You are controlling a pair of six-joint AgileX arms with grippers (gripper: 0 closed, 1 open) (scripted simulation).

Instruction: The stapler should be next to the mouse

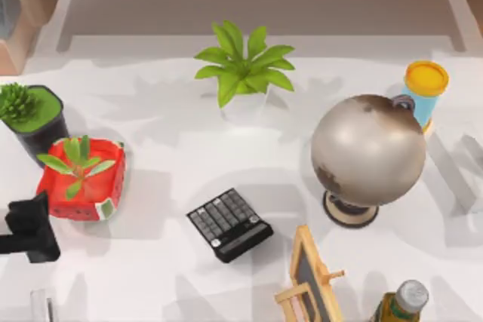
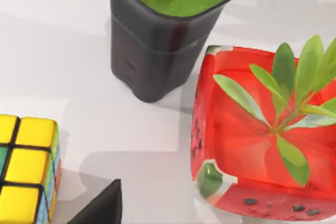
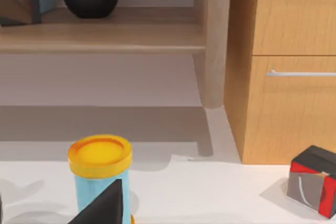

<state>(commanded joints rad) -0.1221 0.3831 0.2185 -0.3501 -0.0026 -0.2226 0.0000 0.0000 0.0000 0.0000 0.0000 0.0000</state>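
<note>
Top view: left arm's tool (image 1: 30, 228), finger state impossible to tell, waits at the counter's (image 1: 166, 148) left edge beside a watermelon planter (image 1: 81, 180); stapler and mouse unlocated, so search slowly, avoiding the calculator (image 1: 229, 224).

Pretty bright and even overall. The white table (image 1: 181, 148) is lit hard enough that it's nearly washed out, with soft grey shadow patches scattered across it. The globe (image 1: 368, 150) gets a pale sheen at about 10 o'clock and goes darker toward 5 o'clock. A soft shadow is thrown beside the calculator (image 1: 229, 224). In the left wrist view, the dark pot (image 2: 157, 40) drops a shadow beneath itself. Under the shelf (image 3: 100, 38) in the right wrist view, a broad dim band is seen. Edges look slightly soft everywhere.
</note>
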